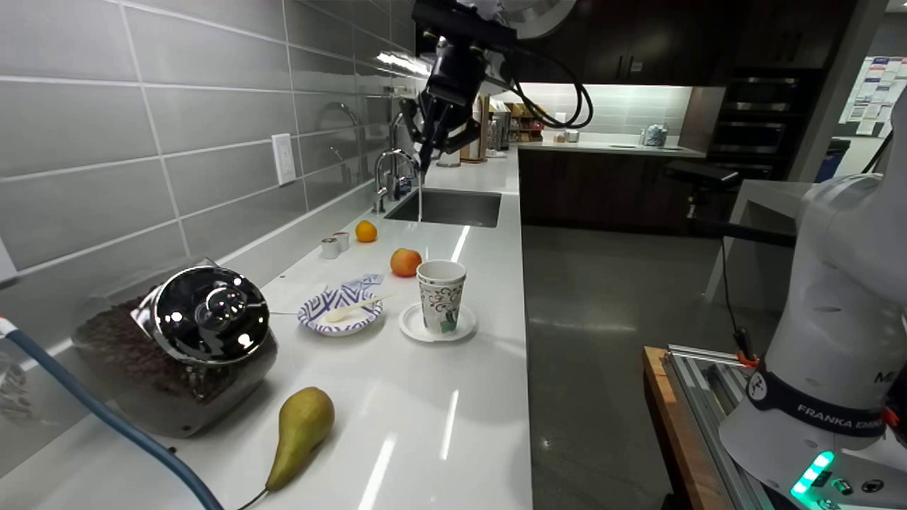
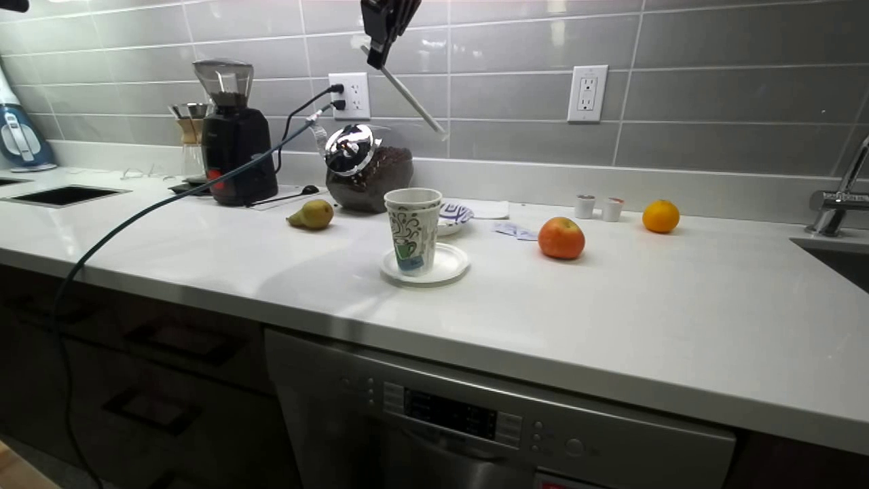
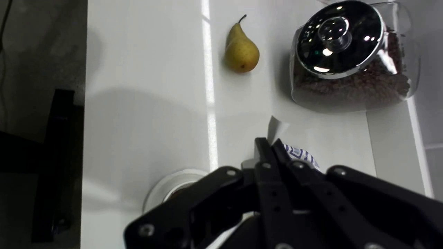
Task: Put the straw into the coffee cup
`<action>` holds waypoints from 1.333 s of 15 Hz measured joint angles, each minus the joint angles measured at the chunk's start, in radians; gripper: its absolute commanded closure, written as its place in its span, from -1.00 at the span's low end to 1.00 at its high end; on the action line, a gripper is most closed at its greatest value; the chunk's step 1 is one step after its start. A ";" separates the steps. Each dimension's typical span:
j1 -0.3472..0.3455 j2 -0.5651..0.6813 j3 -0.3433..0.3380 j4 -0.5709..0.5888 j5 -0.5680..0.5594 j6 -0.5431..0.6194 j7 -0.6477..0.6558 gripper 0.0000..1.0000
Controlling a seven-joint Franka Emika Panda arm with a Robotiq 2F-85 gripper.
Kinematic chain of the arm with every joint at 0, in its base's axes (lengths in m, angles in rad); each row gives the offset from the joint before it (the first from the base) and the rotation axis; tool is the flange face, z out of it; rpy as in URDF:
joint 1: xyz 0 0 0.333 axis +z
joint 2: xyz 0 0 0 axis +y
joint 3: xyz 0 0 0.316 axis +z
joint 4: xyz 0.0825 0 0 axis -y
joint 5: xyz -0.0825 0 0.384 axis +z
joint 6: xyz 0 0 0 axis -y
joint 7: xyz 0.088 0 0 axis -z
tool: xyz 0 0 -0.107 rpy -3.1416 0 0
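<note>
The coffee cup (image 1: 441, 297) is white with dark swirls and a green mark, and a second rim shows it is stacked. It stands upright on a small white plate (image 2: 451, 266); the cup shows in an exterior view (image 2: 413, 234) too. In the wrist view only part of its rim (image 3: 170, 192) shows beside the gripper. My gripper (image 3: 268, 140) is shut on the white straw (image 2: 411, 98), high above the counter. The straw hangs down tilted from the fingertips, its lower end above and apart from the cup. Its upper part is hidden by the fingers.
A blue-and-white patterned bowl (image 1: 309, 316) with a pale utensil lies beside the cup. A pear (image 1: 301, 432), a bean jar (image 1: 177, 354), an apple (image 2: 561, 238), an orange (image 2: 660, 216) and small creamer cups (image 2: 584, 206) stand around. A sink (image 1: 453, 205) and tiled wall bound the counter.
</note>
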 measured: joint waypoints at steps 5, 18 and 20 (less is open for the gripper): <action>-0.033 0.044 -0.036 -0.031 0.195 -0.016 0.006 0.95; -0.043 0.089 -0.029 -0.043 0.227 -0.112 0.012 0.99; -0.052 0.094 -0.036 -0.044 0.222 -0.125 0.016 0.99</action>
